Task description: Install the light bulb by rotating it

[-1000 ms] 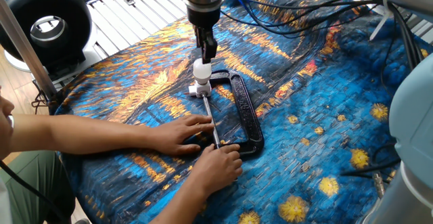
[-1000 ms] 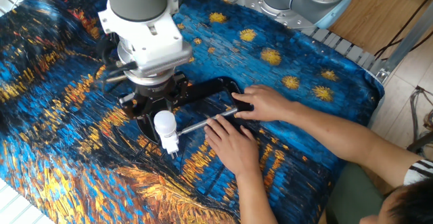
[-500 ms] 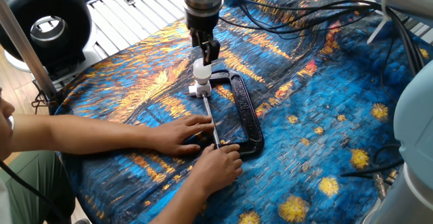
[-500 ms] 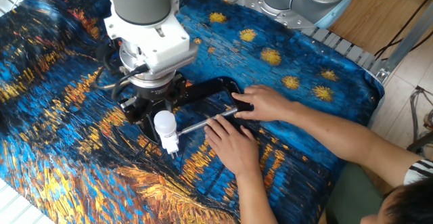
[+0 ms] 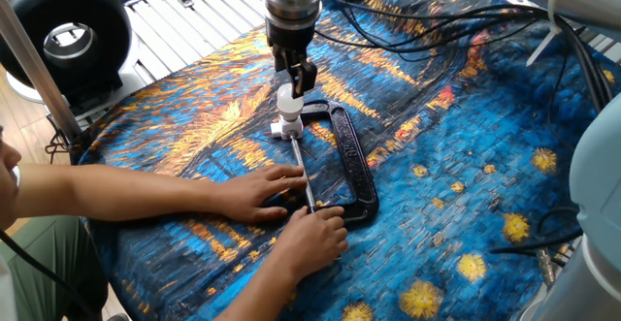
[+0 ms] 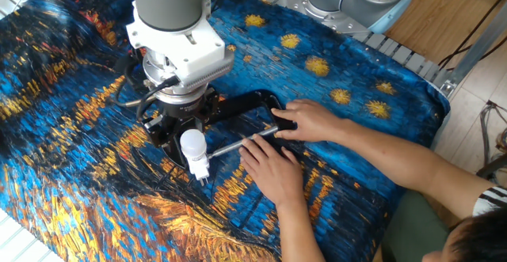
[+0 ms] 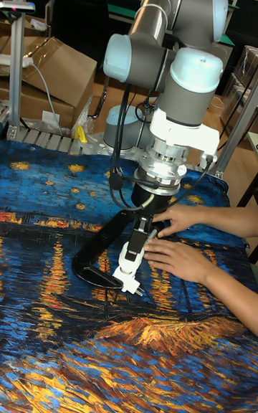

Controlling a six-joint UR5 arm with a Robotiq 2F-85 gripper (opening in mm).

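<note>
1. The desk (image 5: 466, 166) is covered by a blue and orange painted cloth (image 6: 71, 183), seen in all three views.
2. A black C-clamp (image 5: 351, 166) is laid flat on the cloth, with its long metal screw rod (image 5: 301, 171) running toward the person's hands.
3. The light bulb (image 5: 288, 100) (small, matte white, rounded on top) is seated upright in a white socket base (image 5: 287, 125) at the end of the clamp nearest the arm; in the other fixed view the light bulb (image 6: 192, 142) is seen just in front of the arm's wrist, and in the tall fixed view the light bulb (image 7: 134, 250) appears tilted along with its base.
4. The tool (image 5: 296, 77) is positioned directly above the bulb, its dark fingers reaching down to the bulb's top. Whether the fingers are pressed against the bulb or held slightly apart from it cannot be told, since the wrist hides them in the other fixed view and they are too small in the remaining views.
5. The clamp is steadied by a person: the left hand (image 5: 260, 190) is laid flat on the cloth beside the rod, and the right hand (image 5: 310, 236) is placed at the rod's near end (both are well apart from the bulb).
6. A black ring-shaped device (image 5: 60, 32) is seen beyond the desk's far corner in one fixed view.
</note>
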